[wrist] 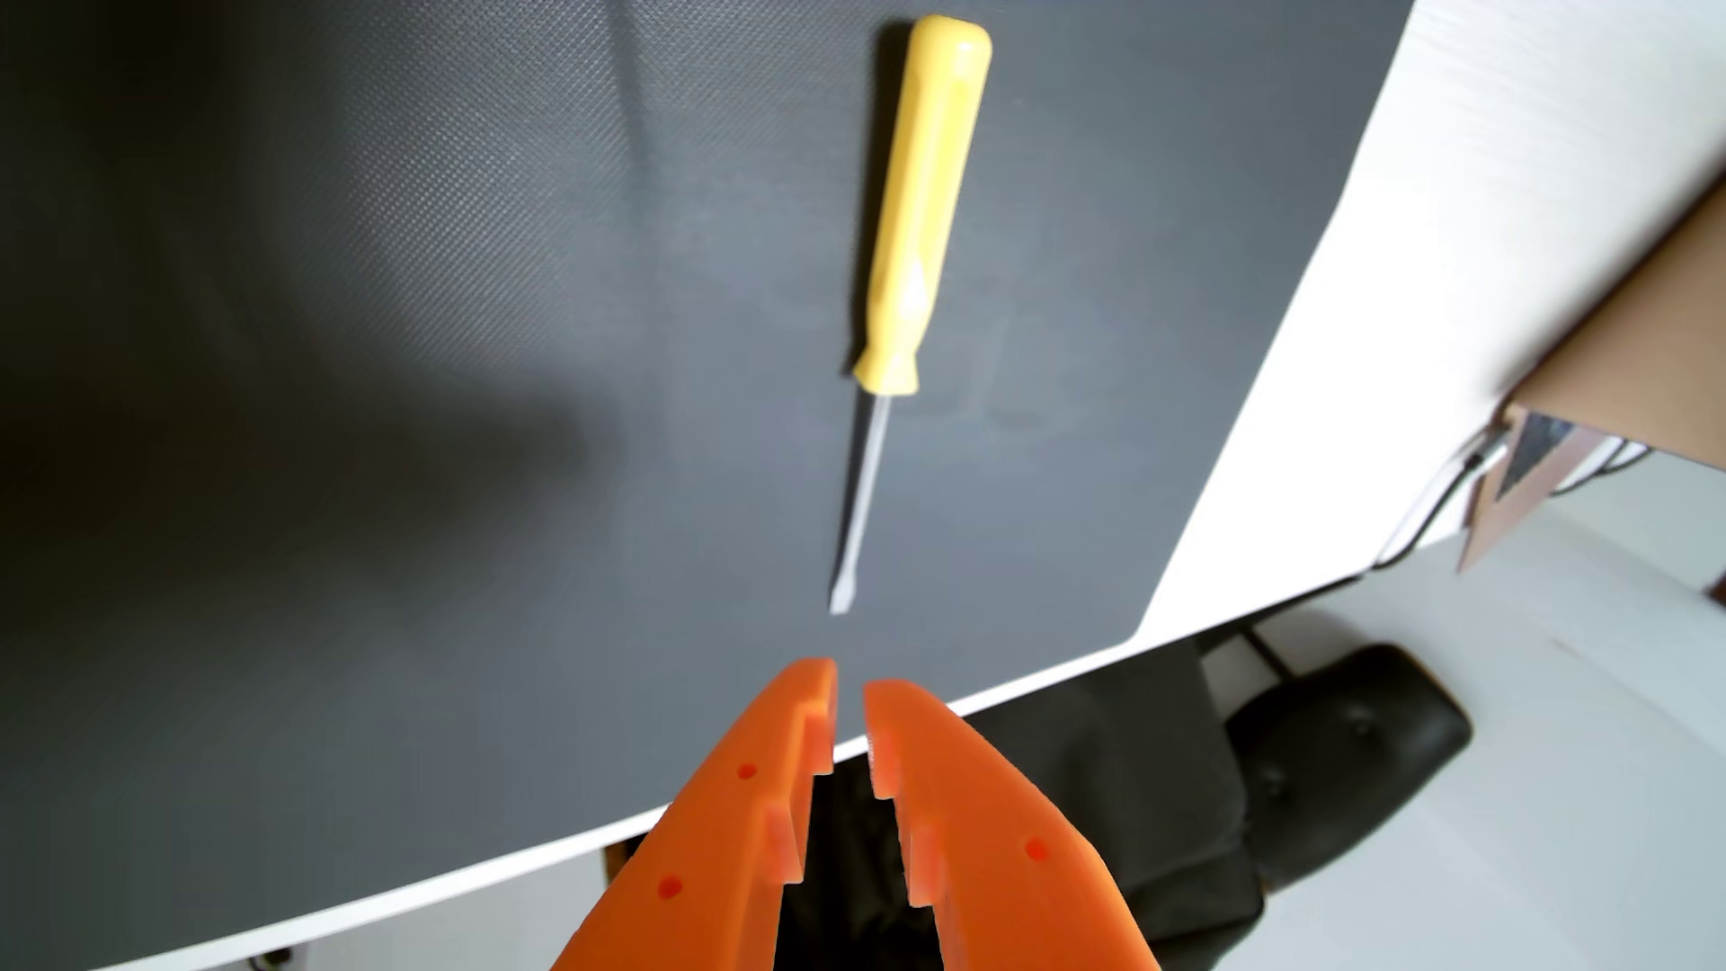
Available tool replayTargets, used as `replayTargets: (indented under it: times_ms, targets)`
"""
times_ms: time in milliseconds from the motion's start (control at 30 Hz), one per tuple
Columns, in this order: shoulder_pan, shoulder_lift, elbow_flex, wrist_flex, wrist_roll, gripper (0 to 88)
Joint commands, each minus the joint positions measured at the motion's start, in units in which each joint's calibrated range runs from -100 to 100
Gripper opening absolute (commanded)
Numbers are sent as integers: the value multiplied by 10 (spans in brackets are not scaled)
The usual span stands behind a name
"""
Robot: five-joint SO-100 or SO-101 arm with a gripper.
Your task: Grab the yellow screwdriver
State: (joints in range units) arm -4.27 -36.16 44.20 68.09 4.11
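Note:
The yellow screwdriver (920, 205) lies flat on a dark grey mat (420, 373) in the wrist view. Its yellow handle points to the top of the frame, and its thin metal shaft runs down toward the lower middle, with the flat tip near the mat's lower edge. My orange gripper (850, 682) enters from the bottom edge, just below the blade tip and apart from it. Its two fingertips are nearly together with a narrow gap and nothing between them.
The mat lies on a white table (1401, 280) whose edge runs diagonally across the lower part of the frame. A black chair (1326, 747) stands below the table edge. A cardboard box (1644, 345) and cables sit at the right.

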Motion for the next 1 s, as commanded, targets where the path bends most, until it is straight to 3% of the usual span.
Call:
replayTargets:
  times_ms: [0, 967]
  targets:
    - [-2, 76, -67, -5, 9, 17]
    - [-24, 398, -282, -5, 16, 23]
